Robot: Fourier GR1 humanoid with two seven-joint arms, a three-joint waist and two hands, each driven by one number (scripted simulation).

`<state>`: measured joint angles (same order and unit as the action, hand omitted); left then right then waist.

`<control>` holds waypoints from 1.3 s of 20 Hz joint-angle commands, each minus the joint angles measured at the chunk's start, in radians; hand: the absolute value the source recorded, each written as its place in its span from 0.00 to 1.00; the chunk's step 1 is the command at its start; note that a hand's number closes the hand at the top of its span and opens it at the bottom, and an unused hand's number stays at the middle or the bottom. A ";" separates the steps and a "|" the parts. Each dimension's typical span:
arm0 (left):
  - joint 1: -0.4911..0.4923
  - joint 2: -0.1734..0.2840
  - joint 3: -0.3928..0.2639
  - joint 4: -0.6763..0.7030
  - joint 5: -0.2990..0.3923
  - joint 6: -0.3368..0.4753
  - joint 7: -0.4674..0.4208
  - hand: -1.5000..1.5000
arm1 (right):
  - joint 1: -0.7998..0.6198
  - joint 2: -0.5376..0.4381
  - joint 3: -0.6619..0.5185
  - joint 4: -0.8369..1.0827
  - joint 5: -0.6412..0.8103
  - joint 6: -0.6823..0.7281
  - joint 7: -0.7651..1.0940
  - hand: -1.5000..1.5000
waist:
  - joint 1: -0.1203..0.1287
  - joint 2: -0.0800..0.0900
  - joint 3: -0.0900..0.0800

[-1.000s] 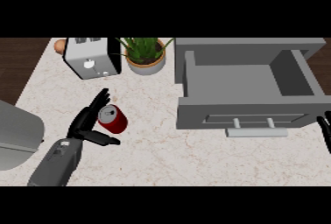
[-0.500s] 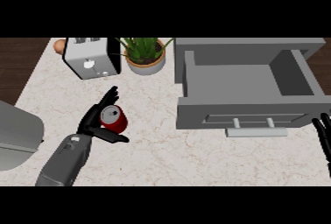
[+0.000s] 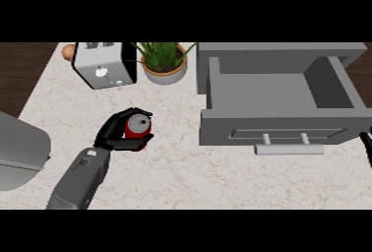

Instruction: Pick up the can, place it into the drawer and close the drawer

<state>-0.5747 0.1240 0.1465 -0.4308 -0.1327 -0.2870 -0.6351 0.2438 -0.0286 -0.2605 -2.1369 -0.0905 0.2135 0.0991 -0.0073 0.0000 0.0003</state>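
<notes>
1. Red and cylindrical, the small metal can [image 3: 137, 126] with its silver top sits inside my left hand [image 3: 118, 134], over the pale marbled stone bench [image 3: 189, 172], left of centre.
2. My left hand's black fingers curl round the can from the left and from behind, with the thumb against its lower right side, so the hand is gripping the can.
3. I cannot tell whether the can's base touches the bench or is held just above it.
4. My grey left forearm [image 3: 78, 178] comes in from the lower edge and slants up towards the can.
5. To the right, well apart from the can, I see the grey box-shaped drawer [image 3: 276, 96] pulled out, its inside showing as plain grey floor and walls.
6. On the drawer's front panel, a pale grey bar handle [image 3: 288, 148] stands out towards me.
7. At the far right edge, beside the drawer front, only a thin black sliver of my right hand [image 3: 367, 145] shows; I cannot tell whether it is open or closed.
8. Behind the can, at the back of the bench, stands a silver two-slot toaster [image 3: 105, 65].
9. Just right of the toaster is a green leafy plant in a tan round pot [image 3: 166, 61].
10. At the left edge I see part of a grey rounded object [image 3: 20, 150].
</notes>
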 commanded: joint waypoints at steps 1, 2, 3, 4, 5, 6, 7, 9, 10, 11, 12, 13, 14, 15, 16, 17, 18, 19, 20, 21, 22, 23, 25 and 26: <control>0.054 -0.045 -0.020 -0.116 0.026 -0.024 0.066 1.00 | 0.065 0.022 0.012 -0.060 0.008 0.018 -0.001 0.00 | 0.005 -0.003 0.000; 0.010 -0.047 -0.005 -0.054 0.034 -0.044 0.047 1.00 | 0.037 -0.046 -0.075 -0.039 -0.092 0.055 0.021 0.00 | -0.002 -0.001 0.000; 0.016 -0.031 -0.001 -0.097 0.052 -0.061 0.084 1.00 | 0.032 -0.018 -0.046 -0.024 -0.057 0.041 0.017 0.00 | 0.002 -0.001 0.000; -0.002 -0.077 -0.006 -0.066 0.045 -0.025 0.083 1.00 | 0.007 -0.007 -0.019 -0.036 -0.019 0.019 0.017 0.00 | 0.000 0.000 -0.001; 0.016 -0.053 -0.018 -0.139 0.053 -0.062 0.135 1.00 | -0.004 0.002 -0.029 0.012 -0.035 0.014 0.013 0.00 | 0.004 -0.001 0.000; 0.023 -0.046 -0.018 -0.141 0.054 -0.077 0.099 1.00 | 0.124 0.027 0.017 -0.042 -0.002 0.010 -0.088 0.00 | 0.000 -0.002 0.000; 0.022 -0.066 -0.035 -0.189 0.055 -0.074 0.154 1.00 | 0.008 0.024 0.028 -0.056 0.018 -0.010 0.030 0.00 | 0.006 -0.002 0.000; 0.082 -0.057 -0.010 -0.155 0.050 -0.003 0.050 1.00 | 0.005 0.003 -0.015 -0.025 -0.035 0.008 0.036 0.00 | 0.004 0.000 0.000; 0.074 -0.029 0.042 -0.174 0.089 0.028 0.075 1.00 | 0.062 0.027 0.047 -0.025 0.019 -0.009 -0.020 0.00 | 0.009 -0.002 0.000; 0.075 -0.041 0.077 -0.197 0.121 0.075 0.118 1.00 | 0.031 0.028 0.009 -0.015 0.003 -0.026 -0.026 0.00 | 0.017 -0.005 0.001; 0.066 -0.019 0.119 -0.189 0.133 0.146 0.119 1.00 | 0.051 0.028 0.016 -0.044 0.011 -0.014 0.002 0.00 | 0.016 -0.005 0.000; 0.087 0.014 0.166 -0.187 0.169 0.146 0.105 1.00 | 0.087 0.020 -0.004 -0.037 -0.014 0.019 -0.032 0.00 | 0.013 -0.005 0.001; 0.127 0.013 0.188 -0.200 0.175 0.203 0.089 1.00 | 0.035 0.014 -0.017 -0.027 -0.008 -0.013 -0.004 0.00 | 0.034 -0.006 0.001; 0.158 0.017 0.179 -0.255 0.187 0.171 0.099 1.00 | 0.079 0.028 0.000 -0.001 0.013 0.011 -0.064 0.00 | 0.030 -0.009 0.002; 0.164 -0.002 0.167 -0.293 0.178 0.208 0.112 1.00 | 0.055 0.001 -0.027 -0.059 -0.047 0.006 0.033 0.00 | 0.018 -0.006 0.001; 0.171 -0.006 0.164 -0.338 0.185 0.223 0.143 1.00 | 0.097 0.028 0.036 -0.074 -0.007 -0.025 0.000 0.00 | 0.015 -0.006 0.001; 0.211 -0.007 0.142 -0.451 0.195 0.202 0.184 1.00 | 0.133 0.028 -0.008 -0.081 -0.042 0.015 -0.034 0.00 | 0.018 -0.009 0.001; 0.187 -0.067 0.110 -0.534 0.187 0.266 0.273 1.00 | 0.066 0.028 -0.013 -0.012 -0.017 -0.006 -0.054 0.00 | 0.023 -0.009 0.002; 0.197 -0.055 0.093 -0.570 0.186 0.249 0.309 1.00 | 0.043 -0.042 -0.083 -0.071 -0.093 0.015 0.037 0.00 | 0.015 -0.006 0.001; 0.244 -0.070 0.064 -0.680 0.199 0.229 0.374 1.00 | 0.056 0.027 -0.006 -0.027 -0.004 -0.003 -0.031 0.00 | 0.019 -0.006 0.001; 0.285 -0.087 0.042 -0.686 0.180 0.254 0.338 1.00 | 0.062 0.028 0.001 -0.065 -0.024 -0.004 -0.004 0.00 | 0.010 -0.003 0.000; 0.265 -0.111 0.021 -0.755 0.176 0.282 0.410 1.00 | 0.067 0.028 -0.001 -0.041 -0.002 -0.004 -0.030 0.00 | 0.013 -0.005 0.001; 0.199 -0.114 -0.012 -0.810 0.141 0.333 0.502 1.00 | 0.055 0.022 -0.007 -0.082 -0.030 -0.012 0.021 0.00 | 0.012 -0.006 0.001; 0.241 -0.111 -0.032 -0.878 0.148 0.300 0.502 1.00 | 0.101 0.024 -0.011 -0.122 -0.052 0.011 0.022 0.00 | 0.011 -0.006 0.001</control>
<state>-0.3583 0.0396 0.1775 -1.1293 0.0322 -0.0172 -0.2365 0.3148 -0.0073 -0.2658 -2.2115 -0.1184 0.2104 0.1054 0.0059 -0.0054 0.0010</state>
